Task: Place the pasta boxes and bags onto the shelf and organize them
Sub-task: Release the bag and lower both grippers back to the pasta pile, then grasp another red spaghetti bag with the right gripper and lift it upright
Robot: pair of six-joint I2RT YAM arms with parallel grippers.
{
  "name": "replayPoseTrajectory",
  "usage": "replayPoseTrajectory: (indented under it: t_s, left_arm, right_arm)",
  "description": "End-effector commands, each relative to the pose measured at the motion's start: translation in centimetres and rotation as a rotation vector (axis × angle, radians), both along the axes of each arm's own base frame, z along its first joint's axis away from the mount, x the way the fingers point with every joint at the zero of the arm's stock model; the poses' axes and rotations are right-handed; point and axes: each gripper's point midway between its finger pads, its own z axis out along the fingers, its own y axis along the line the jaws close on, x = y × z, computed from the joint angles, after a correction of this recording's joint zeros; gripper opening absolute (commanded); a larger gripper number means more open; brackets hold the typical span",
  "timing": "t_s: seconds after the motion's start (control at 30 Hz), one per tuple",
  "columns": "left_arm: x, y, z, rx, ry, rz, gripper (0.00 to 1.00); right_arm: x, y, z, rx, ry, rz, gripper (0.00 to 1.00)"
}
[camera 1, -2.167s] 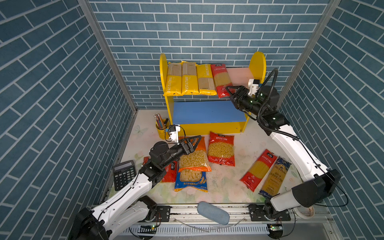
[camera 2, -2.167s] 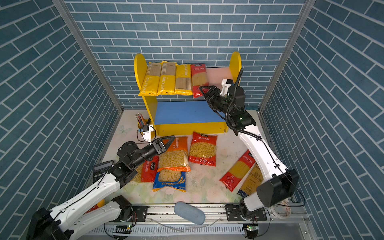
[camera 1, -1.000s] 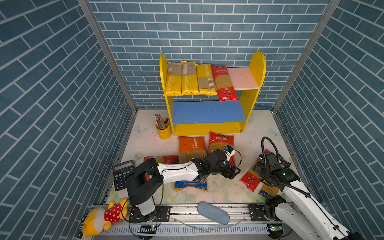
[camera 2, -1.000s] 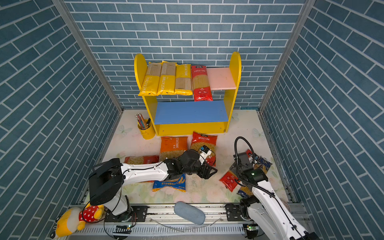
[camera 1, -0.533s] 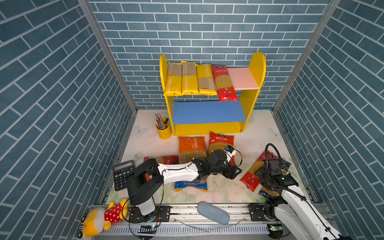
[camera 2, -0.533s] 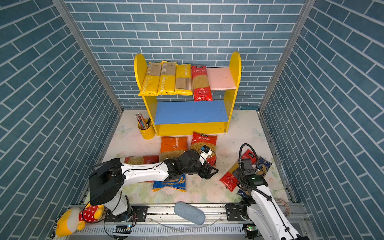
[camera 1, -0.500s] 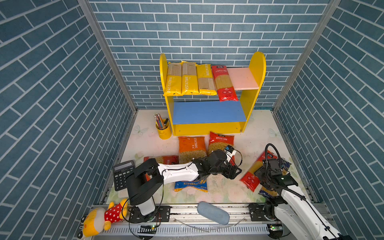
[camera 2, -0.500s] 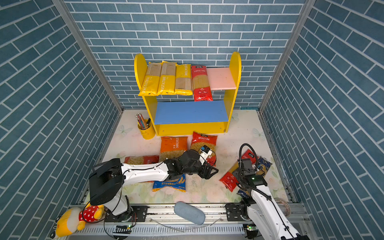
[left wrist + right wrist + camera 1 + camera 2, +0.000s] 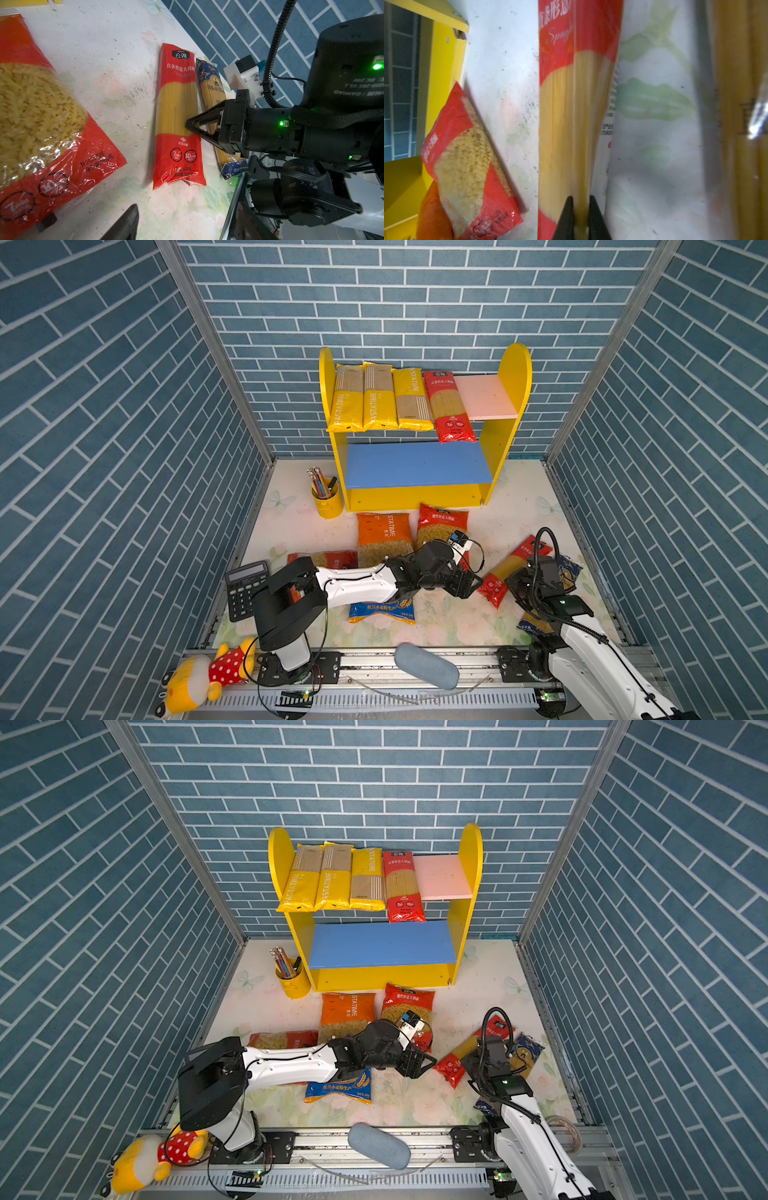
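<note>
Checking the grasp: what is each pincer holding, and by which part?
The right pincer pinches the red spaghetti pack at its long edge, about mid-length. The left pincer holds nothing.

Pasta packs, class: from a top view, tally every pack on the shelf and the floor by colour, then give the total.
yellow packs: 3
red packs: 4
orange pack: 1
blue packs: 2
Total: 10
</note>
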Motion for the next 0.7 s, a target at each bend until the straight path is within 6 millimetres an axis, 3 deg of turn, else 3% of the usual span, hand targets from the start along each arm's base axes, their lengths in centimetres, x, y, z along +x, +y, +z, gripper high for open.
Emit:
replayPoseTrajectory:
  t_s: [0.0, 0.3, 0.53, 0.67]
  left_arm:
    - [0.2, 0.5, 0.6, -0.011, -0.018, 0.012, 0.75]
    - [2.9, 3.0, 3.9, -0.138, 0.044, 0.109, 0.75]
    - [6.6, 9.1, 7.9, -0.279, 0.08, 0.234, 0.76]
    - [7.5, 12.0, 8.7, -0.324, 0.094, 0.283, 0.79]
  right_arm:
    - [1.4, 1.5, 2.8, 0.056, -0.089, 0.058, 0.04]
    - [3.4, 6.1, 11.2, 0.036, -0.293, 0.288, 0.0]
    - [2.9, 13.3, 18.6, 0.011, -0.559, 0.644, 0.0]
    - [2.0, 16.0, 21.1, 0.044, -0.68, 0.774, 0.0]
